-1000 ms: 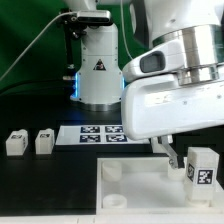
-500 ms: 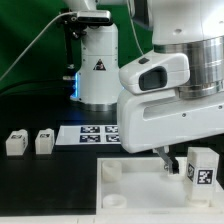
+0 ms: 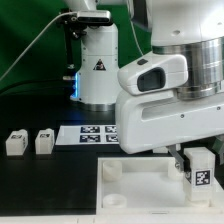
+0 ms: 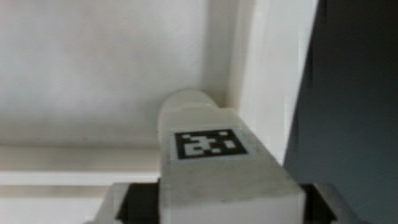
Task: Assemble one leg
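The end effector (image 4: 217,203) appeared clamped on one small white plastic block-shaped leg (image 4: 210,140). The leg sat directly between its fingers, long axis upright. Just beneath lay one large white square panel (image 3: 130,185). A second leg (image 3: 14,143) and a third leg (image 3: 44,141) stood well away on the black tabletop (image 3: 40,175), making three legs.

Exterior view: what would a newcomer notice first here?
The white arm fills the exterior view's right, hanging just over a tagged leg that stands upright on the white tabletop. The wrist view shows that leg close up, near the tabletop's edge. Two more legs sit on the black table at the exterior view's left.
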Motion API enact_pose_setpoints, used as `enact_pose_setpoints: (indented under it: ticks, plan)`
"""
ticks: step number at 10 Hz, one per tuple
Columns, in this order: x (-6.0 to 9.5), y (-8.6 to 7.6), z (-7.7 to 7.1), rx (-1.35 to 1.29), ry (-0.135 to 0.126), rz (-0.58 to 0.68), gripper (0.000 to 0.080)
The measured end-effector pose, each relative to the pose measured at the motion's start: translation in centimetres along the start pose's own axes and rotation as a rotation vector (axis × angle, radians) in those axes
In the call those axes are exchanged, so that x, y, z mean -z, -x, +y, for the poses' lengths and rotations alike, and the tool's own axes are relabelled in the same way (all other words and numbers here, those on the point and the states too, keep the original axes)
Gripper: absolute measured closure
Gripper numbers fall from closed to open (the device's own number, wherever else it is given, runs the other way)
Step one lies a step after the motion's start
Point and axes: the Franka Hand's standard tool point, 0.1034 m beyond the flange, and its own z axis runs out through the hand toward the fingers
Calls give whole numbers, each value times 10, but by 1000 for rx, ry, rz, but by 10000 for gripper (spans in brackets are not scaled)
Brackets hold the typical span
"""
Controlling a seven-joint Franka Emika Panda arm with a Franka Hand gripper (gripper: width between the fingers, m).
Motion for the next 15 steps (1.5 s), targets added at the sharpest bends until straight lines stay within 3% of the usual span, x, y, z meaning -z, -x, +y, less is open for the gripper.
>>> enact_pose_setpoints:
  ticks: [4,7,11,12,14,15]
  plan:
    - [-1,-9,4,-208,-2,63,502]
    - [-3,-8,4,-892,-49,68,503]
    - [-3,-7,4,-1175,-73,60,502]
    - [-4,-7,3,-1308,-86,51,502]
    - [-5,-6,2,-1656,-146,16,502]
    - [-5,-6,2,-1581,-141,21,502]
